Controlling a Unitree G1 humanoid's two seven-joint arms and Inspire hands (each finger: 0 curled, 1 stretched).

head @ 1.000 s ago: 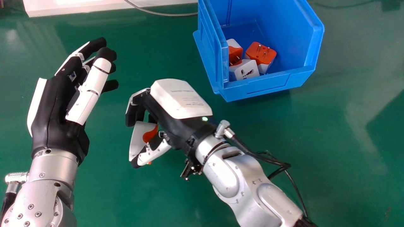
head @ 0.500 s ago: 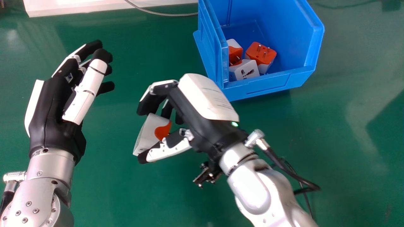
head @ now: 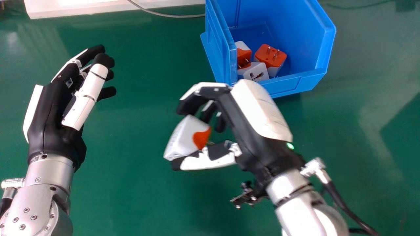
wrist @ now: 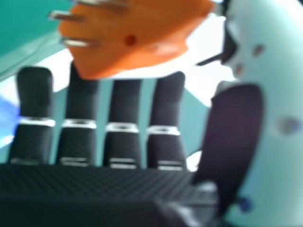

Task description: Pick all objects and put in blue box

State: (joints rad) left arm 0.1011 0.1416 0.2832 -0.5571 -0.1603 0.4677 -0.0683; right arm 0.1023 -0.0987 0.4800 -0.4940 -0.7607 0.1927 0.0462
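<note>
- Head view: the right hand (head: 244, 127) holds a white and orange travel adapter (head: 187, 136) pinched between its fingers and thumb, out over the counter (head: 131, 196), off the near-left corner of the blue box (head: 292, 86). The thumb lies along the robot's side of the adapter and the fingertips bear on the far side, a grip that probably suits so blocky a body and should let it drop when they part.
- The adapter is tilted, its white end outward and its orange end toward the palm; it seems to be gripped near the fingertips, so a knock on the box's rim could turn it loose.
- Inside the box, a white and orange adapter (head: 243, 54) sits by the left wall, a white-faced adapter (head: 257, 70) in the near-left corner, and an orange-topped adapter (head: 270, 56) with its prongs up just beside them. They are bunched toward the near edge, likely because that lower edge is the easiest to drop over; the roomier floor behind looks the better spot for this one.
- The left hand (head: 55, 111) is idle on the left of the counter, fingers loosely spread, well apart from the box and so out of the way.
- Right hand view: the adapter's metal pins (wrist: 78, 42) stick out from its orange face, free of the thumb (wrist: 265, 118), which leaves the smooth sides for gripping.
</note>
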